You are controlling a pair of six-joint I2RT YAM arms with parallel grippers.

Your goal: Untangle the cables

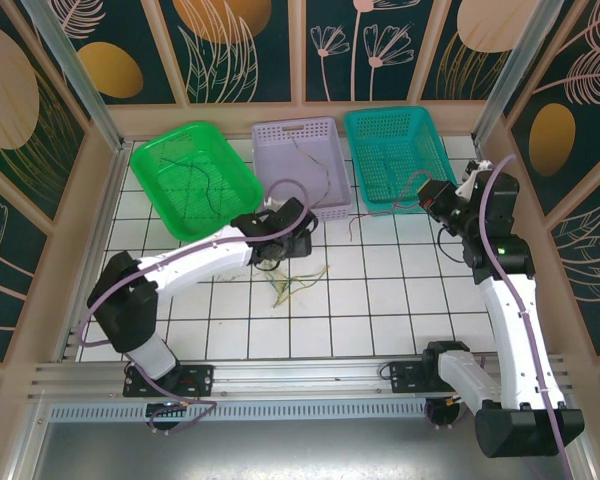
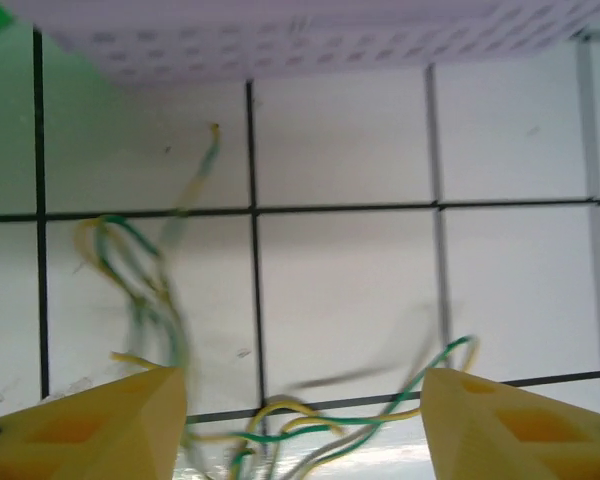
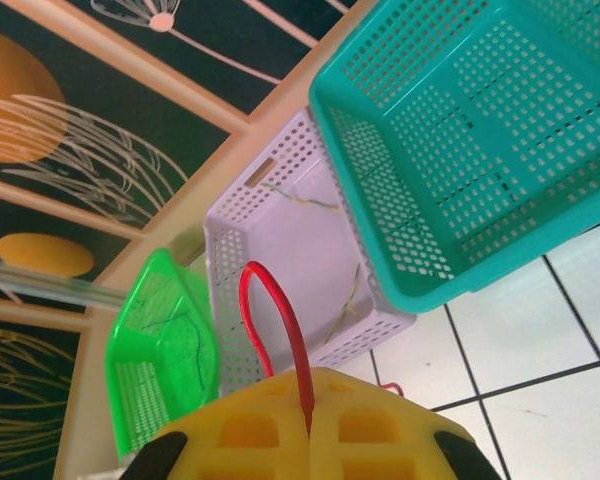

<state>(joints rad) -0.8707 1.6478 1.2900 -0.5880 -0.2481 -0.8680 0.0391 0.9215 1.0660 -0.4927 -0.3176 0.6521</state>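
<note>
Near the table's [image 1: 400,300] middle the left gripper [image 2: 302,400] hangs with jaws well apart, gripping nothing. The yellow-green cables [image 2: 280,428] lie on the table below its fingers [image 2: 130,415], the bunch running from near left to far right. Farther right, the right gripper [image 3: 310,395] pinches a red cable [image 3: 280,320], whose loop arches toward the lilac basket [image 3: 235,215] at the far edge.

No legible text, label, brand, number or sign is recorded in any of the three views.
</note>
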